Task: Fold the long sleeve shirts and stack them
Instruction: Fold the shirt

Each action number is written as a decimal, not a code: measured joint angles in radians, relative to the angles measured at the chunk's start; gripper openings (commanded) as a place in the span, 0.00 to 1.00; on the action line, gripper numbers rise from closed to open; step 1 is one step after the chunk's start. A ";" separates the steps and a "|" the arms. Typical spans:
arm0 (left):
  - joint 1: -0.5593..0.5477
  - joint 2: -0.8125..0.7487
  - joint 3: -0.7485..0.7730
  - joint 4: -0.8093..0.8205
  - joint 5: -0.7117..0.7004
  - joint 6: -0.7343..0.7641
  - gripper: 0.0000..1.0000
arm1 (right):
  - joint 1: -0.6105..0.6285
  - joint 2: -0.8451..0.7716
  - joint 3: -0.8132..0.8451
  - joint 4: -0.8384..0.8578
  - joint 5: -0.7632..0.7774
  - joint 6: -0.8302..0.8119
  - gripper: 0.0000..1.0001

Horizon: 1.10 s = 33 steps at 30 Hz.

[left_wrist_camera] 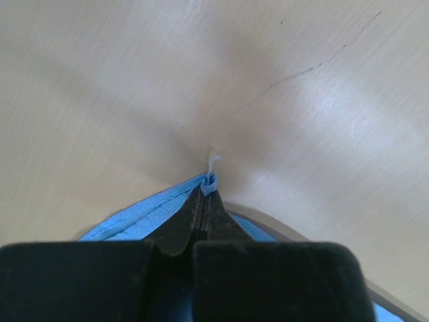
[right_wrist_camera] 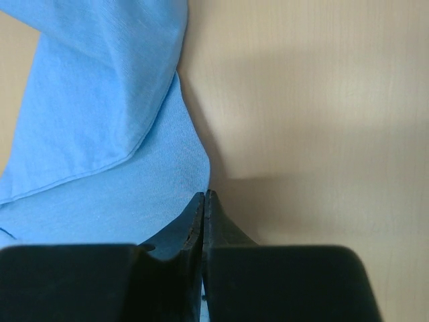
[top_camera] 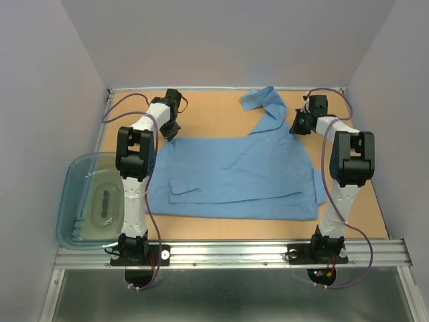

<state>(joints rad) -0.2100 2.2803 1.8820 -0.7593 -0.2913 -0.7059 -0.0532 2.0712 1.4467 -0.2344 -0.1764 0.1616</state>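
The left arm (top_camera: 137,161) hides the shirt's (top_camera: 234,174) left edge; what lies in the tub (top_camera: 67,181) is too blurred to tell.

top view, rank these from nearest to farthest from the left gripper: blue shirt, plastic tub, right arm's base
1. shirt: its far left corner is pinched in the left gripper.
2. plastic tub: at the near left.
3. right arm's base: at the near right, across the shirt.

My left arm (top_camera: 134,201) and right arm (top_camera: 334,209) — white links, black joints, purple cables (top_camera: 153,225) looping alongside; fingers (left_wrist_camera: 177,228) matte black, tapered.
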 measured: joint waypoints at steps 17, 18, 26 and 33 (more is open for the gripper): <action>0.001 0.005 0.048 0.094 -0.053 0.063 0.00 | -0.007 -0.070 0.037 -0.005 0.045 0.031 0.00; 0.002 0.004 0.037 0.099 -0.052 0.063 0.00 | -0.008 -0.080 0.037 -0.005 0.045 0.038 0.01; 0.006 -0.032 0.006 0.135 -0.045 0.073 0.00 | -0.021 -0.127 0.037 -0.012 0.039 0.074 0.01; 0.016 -0.109 -0.006 0.181 -0.031 0.081 0.00 | -0.027 -0.138 0.035 -0.013 0.031 0.086 0.01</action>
<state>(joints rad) -0.1944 2.1708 1.8763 -0.5781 -0.3225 -0.6250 -0.0799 1.9331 1.4815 -0.2470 -0.1459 0.2474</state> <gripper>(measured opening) 0.024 0.013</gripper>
